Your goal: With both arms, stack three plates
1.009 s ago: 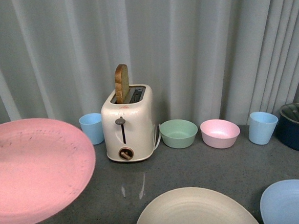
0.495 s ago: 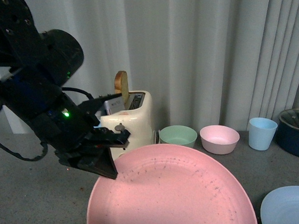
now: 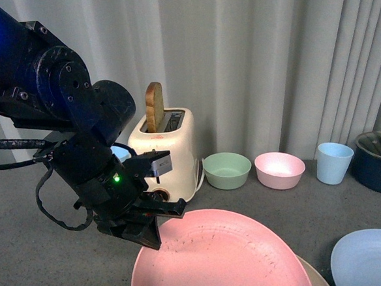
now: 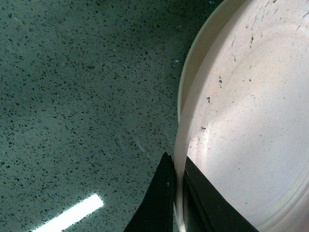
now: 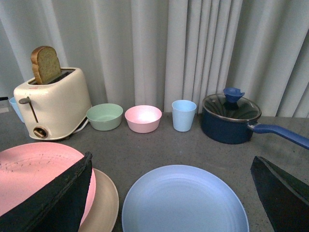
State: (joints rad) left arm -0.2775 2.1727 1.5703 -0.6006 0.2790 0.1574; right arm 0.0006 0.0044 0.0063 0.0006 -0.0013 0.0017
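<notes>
Swung the pink plate (image 3: 218,259) over the cream plate (image 5: 105,200)
I've carried it from 9 o'clock to 6 o'clock in the front view; it now covers most of the cream plate, and my left claw (image 3: 152,229) has come into frame on its rim.

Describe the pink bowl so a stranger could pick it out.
Find the cream toaster by the curtain. Right of it stand two small bowls; the pink bowl is the second, between the green bowl and a light blue cup. Unlike the wide pink plate, it is small and deep.
</notes>
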